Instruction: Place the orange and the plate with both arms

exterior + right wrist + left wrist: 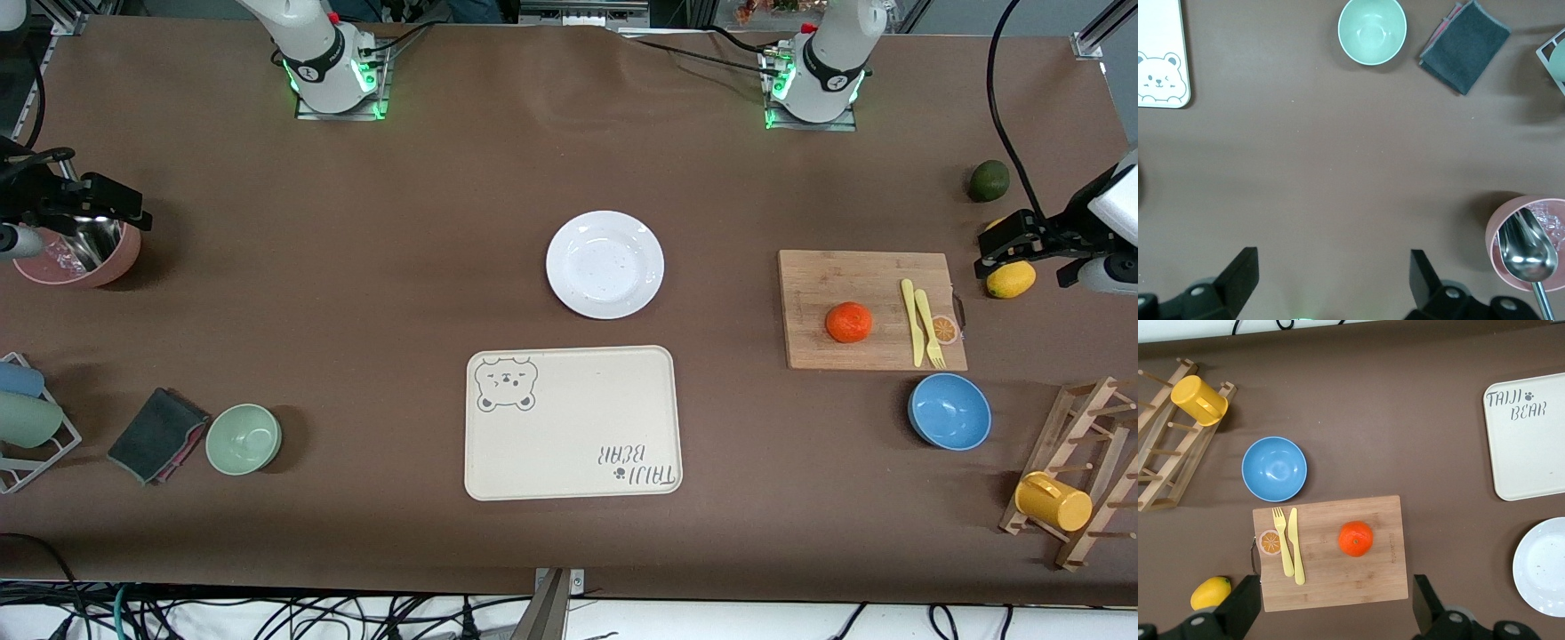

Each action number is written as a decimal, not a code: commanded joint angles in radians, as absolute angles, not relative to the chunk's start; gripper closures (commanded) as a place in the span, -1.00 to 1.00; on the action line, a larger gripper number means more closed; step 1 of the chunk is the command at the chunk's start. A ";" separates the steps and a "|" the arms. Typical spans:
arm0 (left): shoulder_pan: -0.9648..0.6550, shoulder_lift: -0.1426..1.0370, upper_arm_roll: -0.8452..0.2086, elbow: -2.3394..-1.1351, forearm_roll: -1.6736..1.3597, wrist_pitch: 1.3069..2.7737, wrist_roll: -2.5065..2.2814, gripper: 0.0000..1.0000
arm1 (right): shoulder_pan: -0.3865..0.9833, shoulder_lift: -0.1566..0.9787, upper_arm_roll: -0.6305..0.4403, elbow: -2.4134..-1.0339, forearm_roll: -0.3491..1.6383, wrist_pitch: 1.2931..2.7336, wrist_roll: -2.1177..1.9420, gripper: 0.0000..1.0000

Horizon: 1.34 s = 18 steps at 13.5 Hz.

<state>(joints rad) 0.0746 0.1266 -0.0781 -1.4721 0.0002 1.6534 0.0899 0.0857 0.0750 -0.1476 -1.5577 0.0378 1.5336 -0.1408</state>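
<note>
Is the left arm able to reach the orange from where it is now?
Probably yes. The orange lies uncovered on the cutting board, with the fork and knife set apart beside it. The left tool is open above the board.

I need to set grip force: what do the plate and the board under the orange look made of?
The plate: glossy white, faintly speckled, probably ceramic, possibly melamine. The board under the orange: matte bamboo or wood, with visible grain strips.

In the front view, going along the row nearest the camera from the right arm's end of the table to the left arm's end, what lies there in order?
Grey cloth → green bowl → bear-print tray → blue bowl → yellow mug on the wooden rack.
</note>
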 commanded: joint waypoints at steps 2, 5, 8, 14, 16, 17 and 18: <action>0.075 0.141 -0.078 -1.439 -0.012 1.641 0.104 -1.00 | 0.089 0.069 -0.141 -1.532 0.012 1.479 -0.155 -1.00; 0.075 0.141 -0.078 -1.439 -0.012 1.641 0.106 -1.00 | 0.087 0.069 -0.146 -1.531 0.012 1.468 -0.160 -1.00; 0.075 0.141 -0.078 -1.439 -0.012 1.641 0.104 -1.00 | 0.087 0.067 -0.146 -1.531 0.009 1.474 -0.158 -1.00; 0.077 0.141 -0.078 -1.439 -0.012 1.641 0.115 -1.00 | 0.086 0.057 -0.153 -1.531 0.011 1.457 -0.166 -1.00; 0.077 0.141 -0.078 -1.439 -0.011 1.641 0.117 -1.00 | 0.083 0.061 -0.166 -1.531 0.011 1.448 -0.196 -1.00; 0.078 0.141 -0.078 -1.439 -0.011 1.641 0.117 -1.00 | 0.080 0.061 -0.166 -1.531 0.008 1.448 -0.196 -1.00; 0.078 0.141 -0.078 -1.439 -0.008 1.641 0.118 -1.00 | 0.080 0.061 -0.166 -1.531 0.006 1.448 -0.196 -1.00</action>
